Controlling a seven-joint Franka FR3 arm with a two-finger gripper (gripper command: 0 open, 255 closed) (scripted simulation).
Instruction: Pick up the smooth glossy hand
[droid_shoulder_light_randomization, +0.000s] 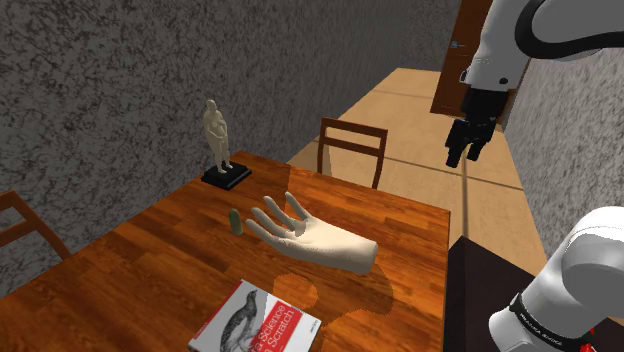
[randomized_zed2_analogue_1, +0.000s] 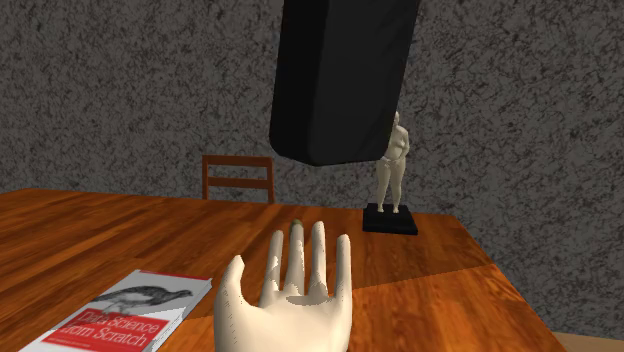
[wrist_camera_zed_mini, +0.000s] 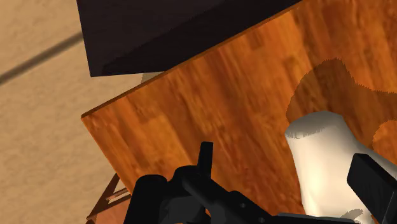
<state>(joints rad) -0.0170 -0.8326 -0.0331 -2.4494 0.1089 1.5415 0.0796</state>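
Overhead, the gripper (droid_shoulder_light_randomization: 464, 160) hung high above the table (droid_shoulder_light_randomization: 400, 215) with its fingers spread and nothing between them.
The white arm (droid_shoulder_light_randomization: 510, 40) reached in from the shoulder view's upper right, its wrist turned so the gripper pointed downward. The glossy cream hand (droid_shoulder_light_randomization: 310, 237) lay palm up mid-table, fingers toward the statue (droid_shoulder_light_randomization: 216, 140) and wrist stub toward the edge by the dark stand (droid_shoulder_light_randomization: 485, 290). Bare wood lay around it. A small olive-green object (droid_shoulder_light_randomization: 234, 221) stood near its fingertips, a book (droid_shoulder_light_randomization: 265, 325) lay by the near edge, and a chair (droid_shoulder_light_randomization: 352, 150) stood at the far side.
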